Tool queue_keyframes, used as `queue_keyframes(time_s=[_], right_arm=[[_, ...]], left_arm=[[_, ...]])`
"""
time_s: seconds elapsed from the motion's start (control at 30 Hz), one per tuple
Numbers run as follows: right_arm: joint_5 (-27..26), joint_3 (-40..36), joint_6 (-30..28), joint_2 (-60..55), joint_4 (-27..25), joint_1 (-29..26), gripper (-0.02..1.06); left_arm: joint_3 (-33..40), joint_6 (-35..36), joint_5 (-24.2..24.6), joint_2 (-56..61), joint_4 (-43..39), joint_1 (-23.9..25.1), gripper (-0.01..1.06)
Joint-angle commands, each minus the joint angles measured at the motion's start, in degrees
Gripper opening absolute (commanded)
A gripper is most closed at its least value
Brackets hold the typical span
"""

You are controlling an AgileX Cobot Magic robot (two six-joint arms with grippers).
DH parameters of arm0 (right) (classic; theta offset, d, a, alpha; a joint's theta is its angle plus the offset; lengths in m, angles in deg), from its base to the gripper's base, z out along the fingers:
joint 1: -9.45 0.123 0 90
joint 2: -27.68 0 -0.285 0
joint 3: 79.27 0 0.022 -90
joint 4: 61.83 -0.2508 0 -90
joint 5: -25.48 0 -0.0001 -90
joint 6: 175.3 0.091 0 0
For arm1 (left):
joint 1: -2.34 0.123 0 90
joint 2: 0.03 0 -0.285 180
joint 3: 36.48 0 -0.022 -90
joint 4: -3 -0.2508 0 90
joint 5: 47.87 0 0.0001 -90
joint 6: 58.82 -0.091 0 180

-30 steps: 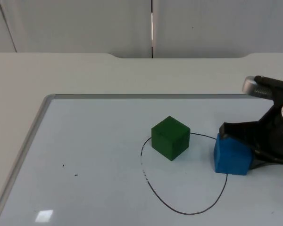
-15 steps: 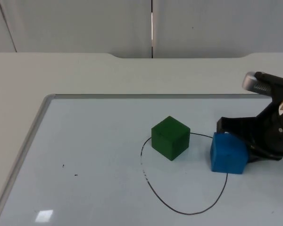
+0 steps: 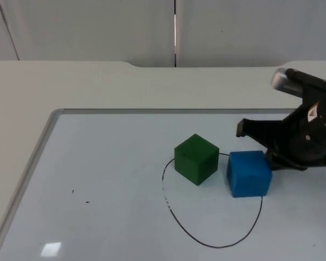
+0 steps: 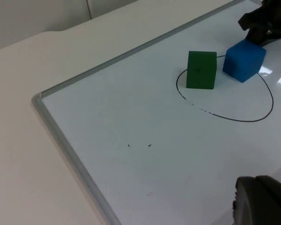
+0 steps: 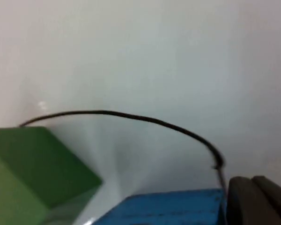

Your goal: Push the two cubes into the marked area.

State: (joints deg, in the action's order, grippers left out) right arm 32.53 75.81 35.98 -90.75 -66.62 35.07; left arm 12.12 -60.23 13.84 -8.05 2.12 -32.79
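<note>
A: Surface? 
B: White board [image 3: 98,163] on the bench, grey wall [image 3: 98,27] behind.
A: Arms?
B: Right claw [image 3: 261,142] touches blue cube [image 3: 249,173] (on the outline [image 3: 206,239]); its opening can't be judged. Green cube [image 3: 196,159] straddles the line.

Bright, even light (soft glare), faint shadows

Green cube [image 3: 196,159], blue cube [image 3: 249,173] on outline [image 3: 176,220]

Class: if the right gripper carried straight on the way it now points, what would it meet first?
Probably the blue cube, directly ahead of the right gripper and apparently touching it already; beyond it sits the green cube.
</note>
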Motion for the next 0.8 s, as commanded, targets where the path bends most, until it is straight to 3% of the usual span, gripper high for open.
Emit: queue_keyframes(time_s=[0.0,0.77], right_arm=[[0.7,1.1,0.0,0.0,0.4,1.1,0.0],[6.6,3.2,-0.2,0.2,1.8,3.1,0.0]], left_arm=[[0.3,-0.1,-0.1,0.2,-0.1,-0.2,0.0],[0.3,-0.2,-0.1,0.2,-0.1,-0.2,0.0]])
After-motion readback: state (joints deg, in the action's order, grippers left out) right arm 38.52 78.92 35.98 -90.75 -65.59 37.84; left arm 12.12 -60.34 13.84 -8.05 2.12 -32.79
